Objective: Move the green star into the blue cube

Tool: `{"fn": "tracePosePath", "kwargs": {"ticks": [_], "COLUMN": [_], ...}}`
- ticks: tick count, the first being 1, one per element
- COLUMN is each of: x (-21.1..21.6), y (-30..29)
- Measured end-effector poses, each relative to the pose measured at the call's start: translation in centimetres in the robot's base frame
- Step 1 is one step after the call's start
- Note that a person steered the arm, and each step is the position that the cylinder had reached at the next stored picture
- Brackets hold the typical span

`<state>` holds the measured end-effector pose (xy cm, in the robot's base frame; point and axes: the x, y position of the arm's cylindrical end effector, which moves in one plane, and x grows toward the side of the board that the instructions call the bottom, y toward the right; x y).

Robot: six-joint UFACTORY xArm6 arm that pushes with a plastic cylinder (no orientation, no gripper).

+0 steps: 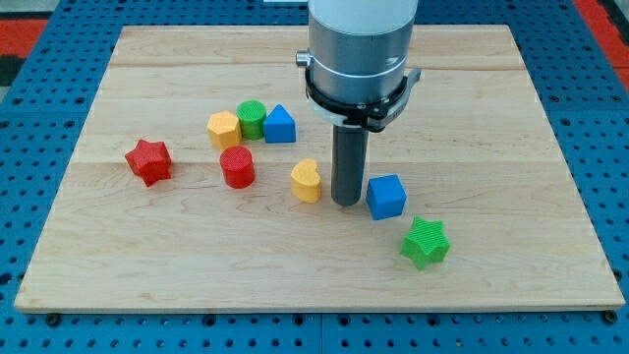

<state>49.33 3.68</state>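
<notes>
Currently, the table (pixel 147 256) is a light wooden board lying on a blue perforated base (pixel 39 79). My arm housing (pixel 359 49) descends from the view's top, ending in a dark rod. My tip (pixel 346 203) rests on the table between the yellow heart (pixel 307 181) on the view's left and the blue cube (pixel 386 196) on the view's right, just beside both. I carry no hand, so nothing is grasped. The green star (pixel 426 242) lies toward the view's bottom right of my tip, just beyond the blue cube and close to it. Farther to the view's left sit a red cylinder (pixel 237 167), red star (pixel 148 161), yellow hexagon (pixel 224 129), green cylinder (pixel 252 119) and blue triangular block (pixel 280 124).
</notes>
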Motion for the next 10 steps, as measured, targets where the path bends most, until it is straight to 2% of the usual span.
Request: {"fn": "tracePosePath", "kwargs": {"ticks": [3,4,5,7,10], "x": [0.0,0.6,3.3,7.8,7.2], "y": [10.7,5.1,-0.6,0.5,8.0]}}
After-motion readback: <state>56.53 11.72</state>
